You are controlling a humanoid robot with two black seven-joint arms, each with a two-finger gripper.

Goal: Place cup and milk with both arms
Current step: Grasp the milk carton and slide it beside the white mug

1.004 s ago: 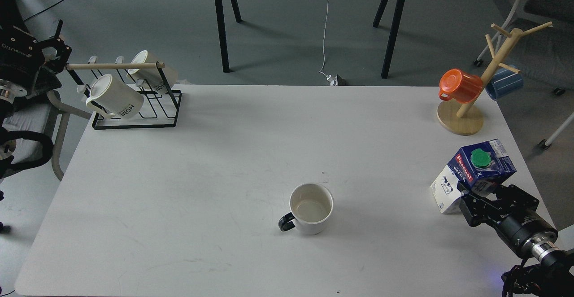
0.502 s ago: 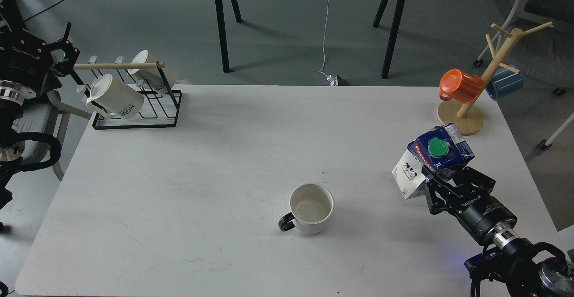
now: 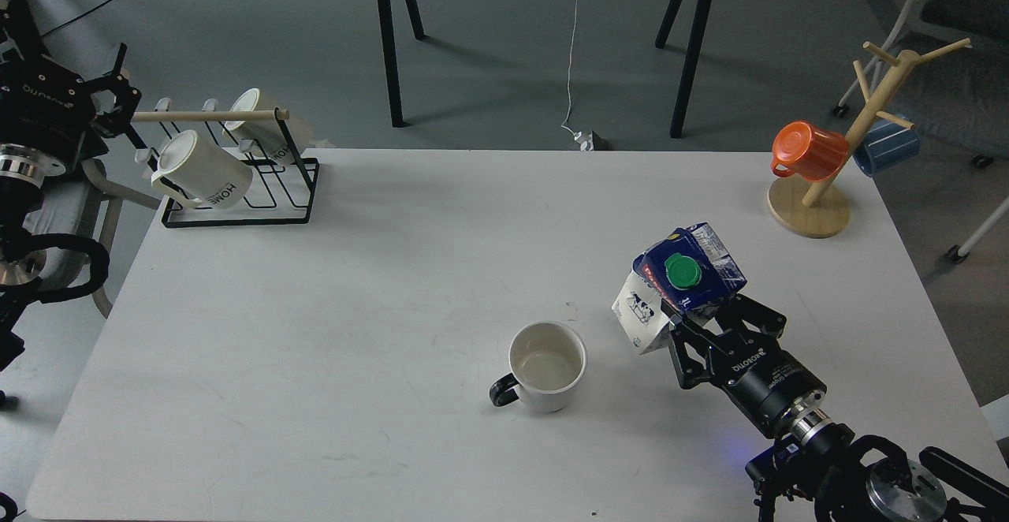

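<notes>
The blue and white milk [image 3: 679, 285], green cap up, hangs tilted just right of the cup [image 3: 545, 365], clamped in the right claw [image 3: 694, 321]; it has moved left. White tabletop [image 3: 394, 285], grey floor beyond. Left claw [image 3: 118, 104] far left: cannot tell.

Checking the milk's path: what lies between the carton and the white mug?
Nothing: the head view shows bare table between the milk carton and the cup.

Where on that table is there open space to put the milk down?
Bare tabletop stretches between the black rack and the cup. It is tighter where the right hand holds the milk close beside the cup.
</notes>
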